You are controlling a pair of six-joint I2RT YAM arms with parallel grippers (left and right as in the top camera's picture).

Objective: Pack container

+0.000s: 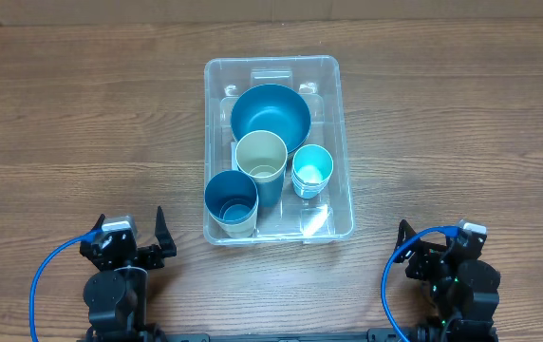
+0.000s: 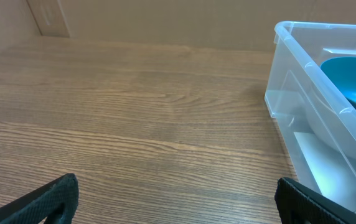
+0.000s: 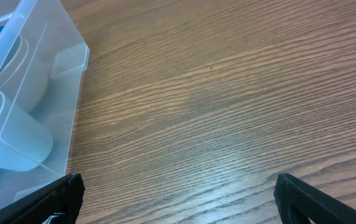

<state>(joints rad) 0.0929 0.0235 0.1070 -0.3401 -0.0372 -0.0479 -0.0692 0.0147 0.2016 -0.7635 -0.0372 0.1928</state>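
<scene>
Container [image 1: 271,64] untouched; left tool [image 2: 178,205] and right tool [image 3: 178,200] gape wide, empty.

The bench [image 1: 82,114] has a brown wood-grain surface. A beige wall [image 2: 165,18] stands at its far edge.

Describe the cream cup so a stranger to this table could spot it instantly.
Find the clear plastic container in the middle of the wooden table. Inside, just on the robot's side of the big blue bowl, stands the cream cup, flanked by a dark blue cup and a light blue cup. It is the only item inside that isn't blue.
</scene>
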